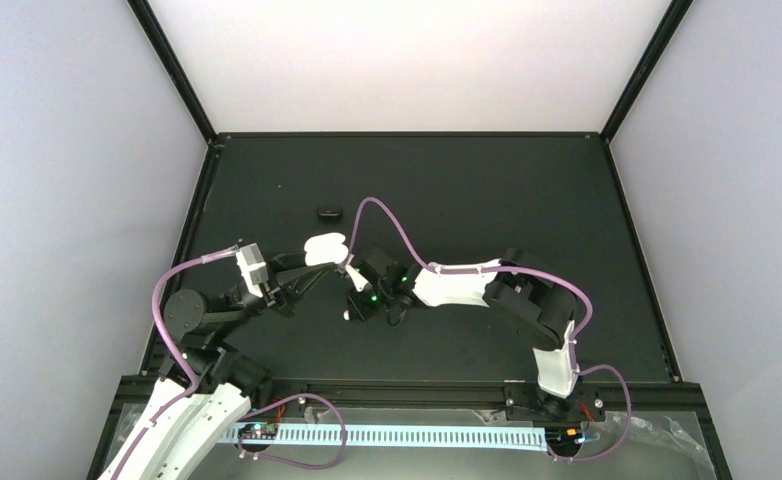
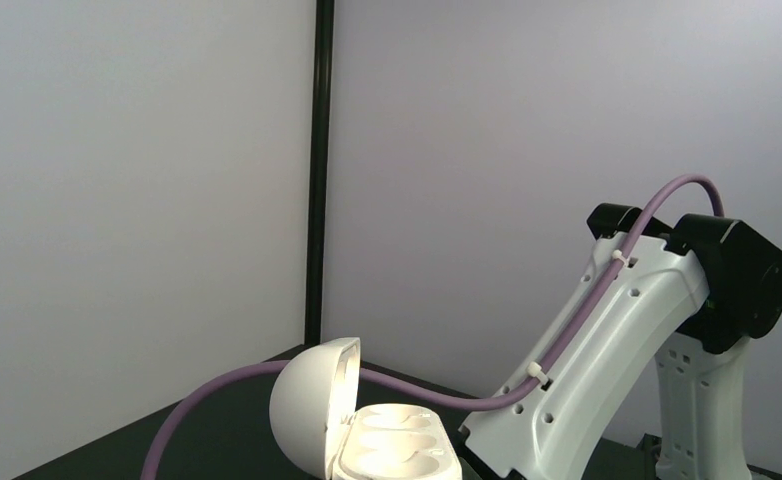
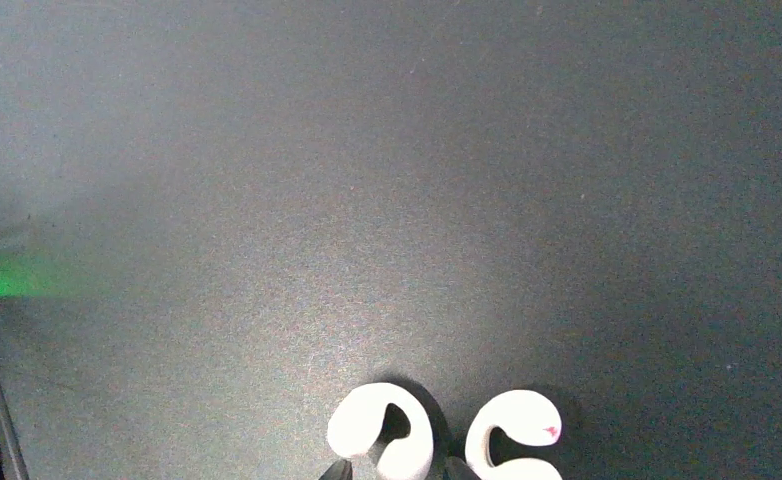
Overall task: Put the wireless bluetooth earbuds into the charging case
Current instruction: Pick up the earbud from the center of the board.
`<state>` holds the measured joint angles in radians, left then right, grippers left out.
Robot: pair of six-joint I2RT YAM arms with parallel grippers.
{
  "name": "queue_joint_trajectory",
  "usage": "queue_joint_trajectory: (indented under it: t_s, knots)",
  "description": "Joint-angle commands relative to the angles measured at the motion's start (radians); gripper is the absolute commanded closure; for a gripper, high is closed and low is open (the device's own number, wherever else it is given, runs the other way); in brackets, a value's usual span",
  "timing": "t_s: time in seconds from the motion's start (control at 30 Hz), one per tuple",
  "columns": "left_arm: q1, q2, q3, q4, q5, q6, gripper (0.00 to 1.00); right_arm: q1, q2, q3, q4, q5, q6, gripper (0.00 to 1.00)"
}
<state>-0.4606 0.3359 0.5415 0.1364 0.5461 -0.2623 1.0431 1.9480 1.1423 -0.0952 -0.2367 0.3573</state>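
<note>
Two earbuds (image 3: 512,412) at right gripper (image 3: 397,470), narrow jaws flanking one, hold unclear; open charging case (image 1: 325,247) far-left, clamped in left gripper (image 1: 307,260).

White case (image 2: 307,410), lid open; two curved white earbuds (image 3: 357,425) side by side

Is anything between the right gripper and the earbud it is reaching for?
Nothing visible. The right gripper straddles one earbud on the mat; the second earbud lies just outside its fingers.
</note>
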Motion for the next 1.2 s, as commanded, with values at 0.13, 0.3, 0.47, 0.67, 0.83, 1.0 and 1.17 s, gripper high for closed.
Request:
queue_joint_trajectory:
  t_s: [0.13, 0.3, 0.47, 0.67, 0.83, 1.0, 1.17]
  knots:
    - [-0.007, 0.005, 0.011, 0.012, -0.005, 0.008, 0.98, 0.004, 0.029, 0.026, -0.015, 0.033, 0.018, 0.78]
    - [-0.007, 0.003, 0.011, 0.011, -0.005, 0.008, 0.99, 0.004, 0.032, 0.024, -0.018, 0.032, 0.026, 0.85]
    - [-0.006, 0.005, 0.011, 0.013, -0.005, 0.008, 0.98, 0.005, 0.019, 0.013, -0.006, 0.019, 0.037, 0.89]
    - [-0.005, 0.004, 0.009, 0.014, -0.005, 0.007, 0.98, 0.006, -0.010, 0.013, -0.010, 0.009, 0.057, 0.97]
    - [-0.006, 0.005, 0.009, 0.016, -0.005, 0.006, 0.99, 0.006, -0.039, 0.006, -0.008, 0.008, 0.066, 0.99]
    - [-0.005, 0.005, 0.009, 0.011, -0.006, 0.008, 0.99, 0.007, -0.120, -0.031, -0.015, 0.020, 0.082, 0.99]
    - [-0.006, 0.007, 0.009, 0.015, -0.007, 0.007, 0.98, 0.004, -0.271, -0.146, -0.034, 0.079, 0.100, 0.99]
